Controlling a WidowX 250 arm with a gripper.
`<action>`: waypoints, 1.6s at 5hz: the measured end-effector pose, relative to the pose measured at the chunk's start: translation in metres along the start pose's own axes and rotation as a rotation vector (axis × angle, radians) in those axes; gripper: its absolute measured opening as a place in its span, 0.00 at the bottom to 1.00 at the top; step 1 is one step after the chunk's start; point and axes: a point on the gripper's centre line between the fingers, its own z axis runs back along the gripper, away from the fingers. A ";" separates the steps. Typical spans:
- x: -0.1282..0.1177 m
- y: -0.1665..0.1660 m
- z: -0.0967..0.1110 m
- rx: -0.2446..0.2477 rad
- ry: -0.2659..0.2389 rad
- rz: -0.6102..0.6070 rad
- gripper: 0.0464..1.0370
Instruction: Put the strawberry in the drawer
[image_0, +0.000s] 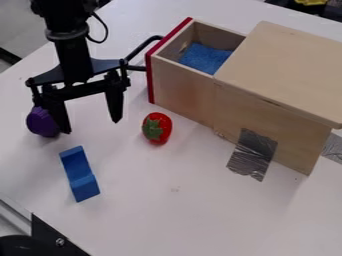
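A red strawberry (157, 128) with a green leafy cap lies on the white table, in front of the drawer's near left side. The wooden drawer (178, 87) with a red front is pulled out of its box, and a blue cloth rests inside it. My gripper (92, 126) hangs to the left of the strawberry, fingers spread wide with only table seen between them. It does not touch the strawberry.
A purple object (43, 122) sits behind the gripper's left finger. Nearer the front stands a blue block (79, 174). The wooden box (280, 75) fills the right side, with silver tape (252, 154) holding it to the table (180, 215).
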 end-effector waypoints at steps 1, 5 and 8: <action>-0.002 0.001 -0.004 0.009 0.016 -0.001 0.96; 0.016 -0.030 -0.020 -0.027 -0.062 -0.401 0.96; 0.014 -0.051 -0.029 -0.049 -0.086 -0.664 0.96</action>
